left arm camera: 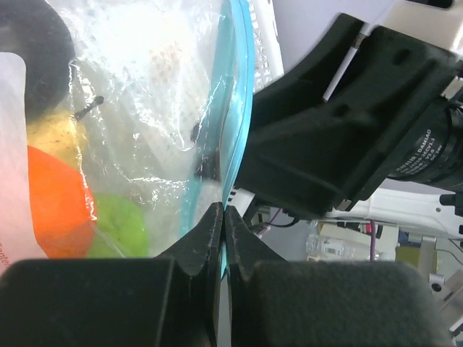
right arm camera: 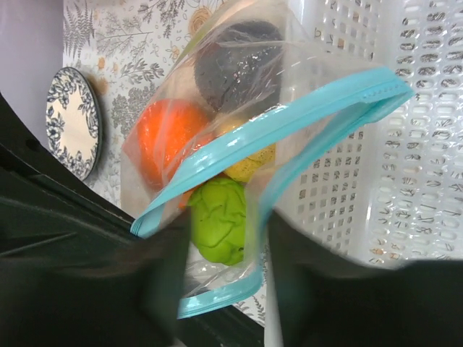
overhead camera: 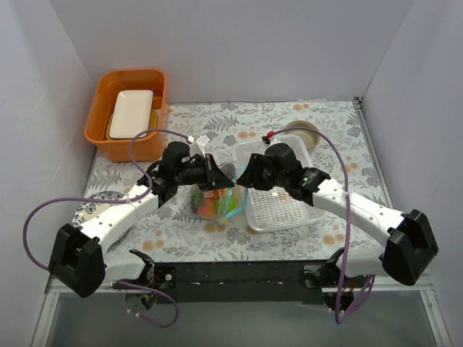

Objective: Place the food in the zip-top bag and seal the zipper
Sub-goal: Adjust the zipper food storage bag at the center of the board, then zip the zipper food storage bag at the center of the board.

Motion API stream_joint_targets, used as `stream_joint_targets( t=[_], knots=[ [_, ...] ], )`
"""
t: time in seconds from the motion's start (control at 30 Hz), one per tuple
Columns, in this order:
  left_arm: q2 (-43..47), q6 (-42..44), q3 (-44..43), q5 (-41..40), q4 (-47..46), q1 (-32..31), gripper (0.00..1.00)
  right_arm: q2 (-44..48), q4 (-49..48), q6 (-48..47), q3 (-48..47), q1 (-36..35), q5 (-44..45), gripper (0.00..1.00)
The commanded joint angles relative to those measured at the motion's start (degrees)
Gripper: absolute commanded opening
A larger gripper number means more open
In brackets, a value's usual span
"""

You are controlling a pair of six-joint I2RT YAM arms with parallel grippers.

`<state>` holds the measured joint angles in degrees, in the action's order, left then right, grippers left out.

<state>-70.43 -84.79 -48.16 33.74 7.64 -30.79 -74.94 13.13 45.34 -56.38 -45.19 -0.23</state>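
Observation:
The clear zip-top bag (overhead camera: 217,206) hangs between my two grippers with the food inside it. In the right wrist view I see an orange piece (right arm camera: 170,134), a dark plum (right arm camera: 235,69), a yellow lemon (right arm camera: 249,163) and a green piece (right arm camera: 217,217). The teal zipper (right arm camera: 289,119) gapes open along the mouth. My left gripper (left arm camera: 223,217) is shut on the zipper strip (left arm camera: 239,108) at one end. My right gripper (right arm camera: 226,238) is open, its blurred fingers standing on either side of the bag's mouth.
The white perforated basket (overhead camera: 278,199) lies just right of the bag, under my right arm. An orange bin (overhead camera: 101,130) holding a white tray stands at the back left. A patterned plate (overhead camera: 90,208) lies at the left, and a bowl (overhead camera: 304,132) sits at the back right.

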Motion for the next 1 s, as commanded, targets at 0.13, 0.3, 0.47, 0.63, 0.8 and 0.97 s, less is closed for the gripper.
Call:
stream_joint_targets(
  t=[0.13, 0.3, 0.47, 0.63, 0.8, 0.97],
  knots=[
    [0.30, 1.56, 1.93, 1.07, 0.01, -0.59, 0.00, 6.03, -5.92, 3.44, 6.01, 0.63, -0.03, 0.72],
    [-0.58, 2.09, 1.84, 1.42, 0.53, -0.68, 0.00, 8.66, -11.79, 5.81, 10.41, 0.72, -1.09, 0.75],
    [-1.20, 2.18, 0.26, 0.54, 1.06, -0.77, 0.00, 10.68, -12.60, 7.56, 12.69, 0.72, -0.13, 0.75],
    [-2.08, 2.88, -0.44, 0.28, 1.85, -1.03, 0.00, 11.57, -15.84, 8.10, 13.31, 1.24, -0.03, 0.75],
    [-2.08, 2.88, -0.53, 0.54, 2.12, -1.21, 0.00, 13.85, -15.76, 10.64, 13.84, 1.42, 5.05, 0.76],
    [-2.51, 3.41, -2.02, 0.72, 2.47, -1.47, 0.00, 10.61, -7.35, 10.64, 8.84, 1.95, 8.05, 0.79]
  ],
)
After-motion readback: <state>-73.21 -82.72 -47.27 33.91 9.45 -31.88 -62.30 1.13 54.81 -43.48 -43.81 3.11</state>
